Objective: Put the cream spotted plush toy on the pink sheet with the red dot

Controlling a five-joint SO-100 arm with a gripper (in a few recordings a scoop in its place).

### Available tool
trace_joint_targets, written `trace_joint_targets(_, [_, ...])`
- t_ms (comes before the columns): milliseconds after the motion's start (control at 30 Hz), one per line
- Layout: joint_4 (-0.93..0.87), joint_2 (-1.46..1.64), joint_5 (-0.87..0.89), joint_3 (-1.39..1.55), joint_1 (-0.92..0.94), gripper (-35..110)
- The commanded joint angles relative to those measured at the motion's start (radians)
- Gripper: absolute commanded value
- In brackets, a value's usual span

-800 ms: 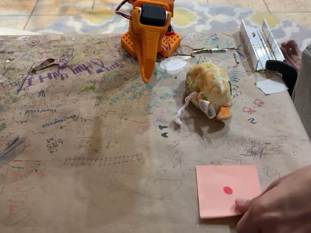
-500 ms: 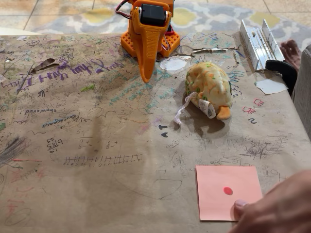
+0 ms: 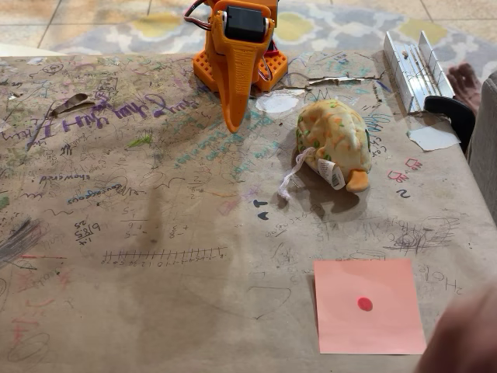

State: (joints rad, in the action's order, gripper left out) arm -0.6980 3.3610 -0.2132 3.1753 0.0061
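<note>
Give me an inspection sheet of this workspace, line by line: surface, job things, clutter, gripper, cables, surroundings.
Surface: table covered in brown paper full of pen scribbles.
Job's things: plush lying on the table right of the arm, apart from the pink sheet; sheet flat near the front edge, red dot uncovered.
Clutter: white scrap at the right edge; round white patch beside the arm; metal rail at the back right.
Gripper: orange gripper pointing down near the arm's base, holding nothing; jaws look together.
Cables: red and black wires at the arm's top.
Surroundings: tiled floor, patterned rug; blurred hand at the bottom right corner.
</note>
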Motion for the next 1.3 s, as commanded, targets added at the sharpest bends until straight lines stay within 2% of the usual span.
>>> trace_joint_targets(0, [-0.006,0.012,-0.017,0.017,-0.014,0])
trace_joint_targets(767, [-0.006,0.012,0.034,0.017,0.012,0])
trace_joint_targets(867, [0.067,-0.031,0.044,0.015,0.040,0])
trace_joint_targets(967, [0.087,-0.058,-0.120,-0.005,-0.005,7])
trace_joint_targets(1033, [0.044,-0.141,-0.158,-0.095,-0.037,9])
trace_joint_targets(1167, [-0.141,-0.376,-0.256,-0.376,-0.150,19])
trace_joint_targets(1267, [-0.293,-0.555,-0.449,-0.549,-0.264,30])
